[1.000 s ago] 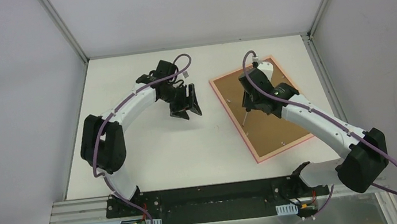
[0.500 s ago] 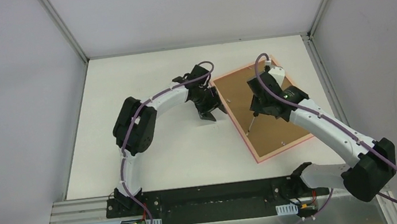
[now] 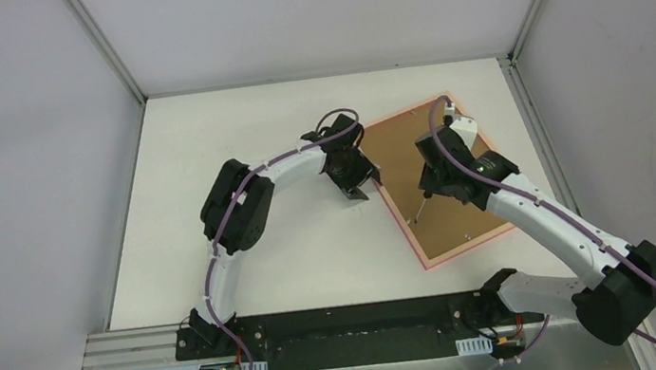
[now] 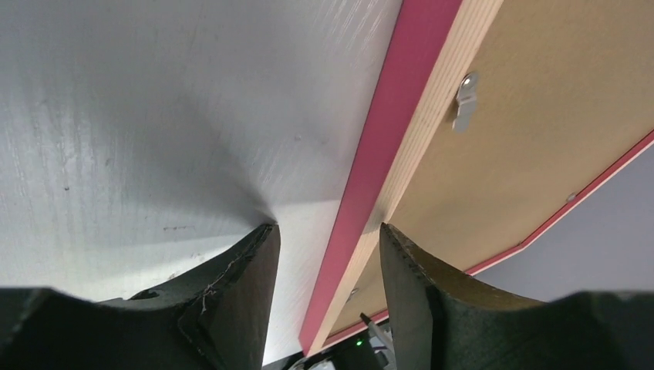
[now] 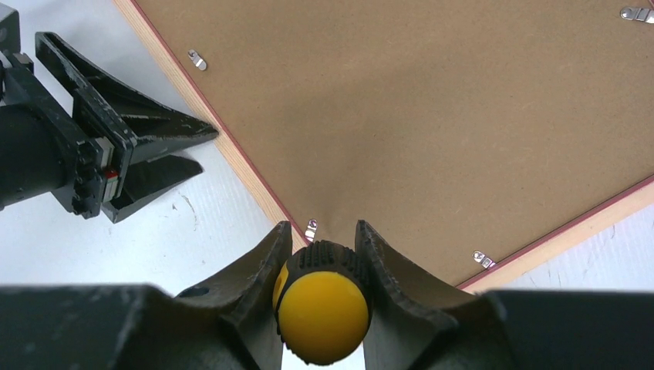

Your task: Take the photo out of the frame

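Observation:
The pink frame (image 3: 467, 249) lies face down on the white table, right of centre. The photo's picture side is hidden; only its brown board backing (image 3: 396, 152) shows. My left gripper (image 3: 360, 187) is open at the frame's left edge. In the left wrist view (image 4: 328, 262) one finger is over the table and the other over the backing (image 4: 555, 116), with the pink edge (image 4: 393, 131) between them. My right gripper (image 3: 434, 181) is shut on the orange-handled screwdriver (image 5: 322, 304), whose tip points down at the backing (image 5: 432, 116) near the left edge.
Small metal clips (image 5: 311, 229) sit along the inside of the frame, one by the screwdriver tip, others along the edges (image 5: 483, 259) (image 4: 465, 100). The left gripper (image 5: 146, 154) shows in the right wrist view beside the frame. White walls and metal rails enclose the table.
My left arm has swung right from the open table to the frame's left edge and now straddles it. My right gripper has shifted slightly with the screwdriver.

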### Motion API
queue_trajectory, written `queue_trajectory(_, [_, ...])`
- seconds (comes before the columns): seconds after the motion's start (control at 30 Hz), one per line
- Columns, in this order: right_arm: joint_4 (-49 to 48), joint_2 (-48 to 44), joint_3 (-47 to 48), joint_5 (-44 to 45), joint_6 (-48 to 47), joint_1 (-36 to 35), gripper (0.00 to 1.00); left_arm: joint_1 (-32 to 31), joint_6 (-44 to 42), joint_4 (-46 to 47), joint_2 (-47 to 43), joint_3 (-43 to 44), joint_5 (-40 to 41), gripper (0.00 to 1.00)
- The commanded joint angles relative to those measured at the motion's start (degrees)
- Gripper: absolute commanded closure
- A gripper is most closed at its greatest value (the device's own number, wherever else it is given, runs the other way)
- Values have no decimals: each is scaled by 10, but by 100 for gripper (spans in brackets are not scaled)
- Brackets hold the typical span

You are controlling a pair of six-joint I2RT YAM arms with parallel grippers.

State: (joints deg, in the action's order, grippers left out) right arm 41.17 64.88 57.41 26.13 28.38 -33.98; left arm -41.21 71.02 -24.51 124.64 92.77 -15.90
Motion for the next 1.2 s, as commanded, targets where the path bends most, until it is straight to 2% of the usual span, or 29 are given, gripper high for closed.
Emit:
queue_trajectory(0.0, [-22,-17,-7,-1,-5,1,100,-4,54,11,22,26,41,47])
queue_trajectory(0.07, [-32,-14,-13,-8,-6,1,100,-8,64,13,23,26,44,45])
queue_trajectory(0.2, [-46,0,-16,-17,-6,1,100,-13,85,14,26,14,45,49])
queue_trajectory(0.43, [-56,17,7,-19,-23,1,100,-14,108,14,35,-1,50,65])
queue_trajectory(0.53, [-37,19,30,0,-27,1,100,-14,109,14,29,-12,55,74])
queue_trajectory(0.83, [-59,42,44,-8,-22,0,100,-12,129,14,21,-53,45,99])
queue_trajectory(1.17, [-81,58,15,-16,-15,-7,100,-9,143,14,17,-66,43,100])
